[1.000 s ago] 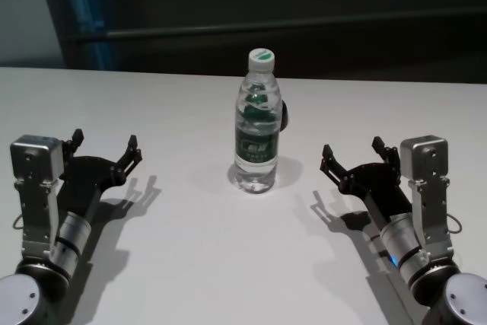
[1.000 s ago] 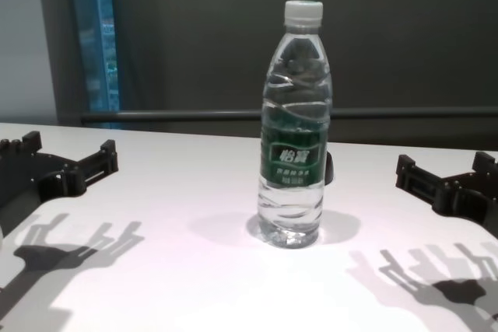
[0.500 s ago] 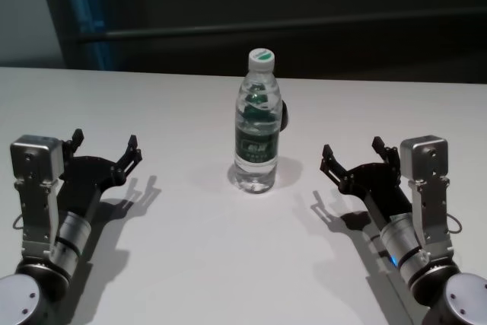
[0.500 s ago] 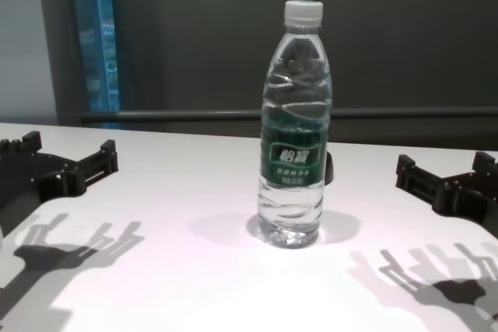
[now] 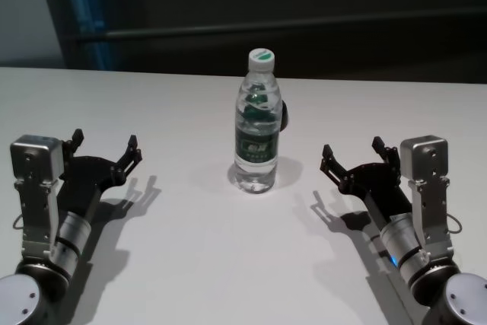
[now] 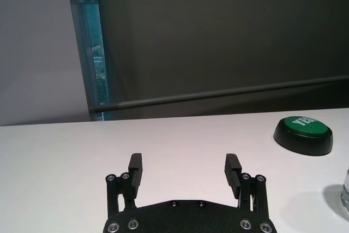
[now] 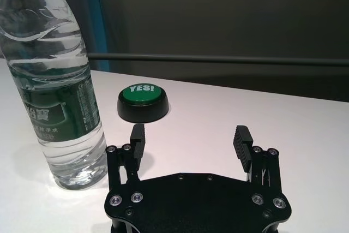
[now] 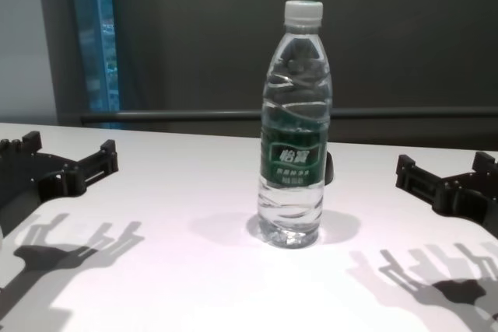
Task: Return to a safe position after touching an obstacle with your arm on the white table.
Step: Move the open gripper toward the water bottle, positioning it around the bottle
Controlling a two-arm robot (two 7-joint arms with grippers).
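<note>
The obstacle, a tall clear water bottle (image 5: pixel 256 123) with a white cap and dark green label, stands upright in the middle of the white table (image 5: pixel 190 249). It also shows in the chest view (image 8: pixel 294 130) and the right wrist view (image 7: pixel 57 85). My left gripper (image 5: pixel 103 145) is open and empty, low over the table well left of the bottle. My right gripper (image 5: pixel 351 155) is open and empty, low over the table to the bottle's right. Both are apart from the bottle. The open fingers show in the left wrist view (image 6: pixel 184 168) and the right wrist view (image 7: pixel 190 139).
A low black round button with a green top (image 7: pixel 143 102) sits just behind the bottle; it also shows in the left wrist view (image 6: pixel 303 135). A dark wall with a horizontal rail (image 8: pixel 194 116) runs behind the table's far edge.
</note>
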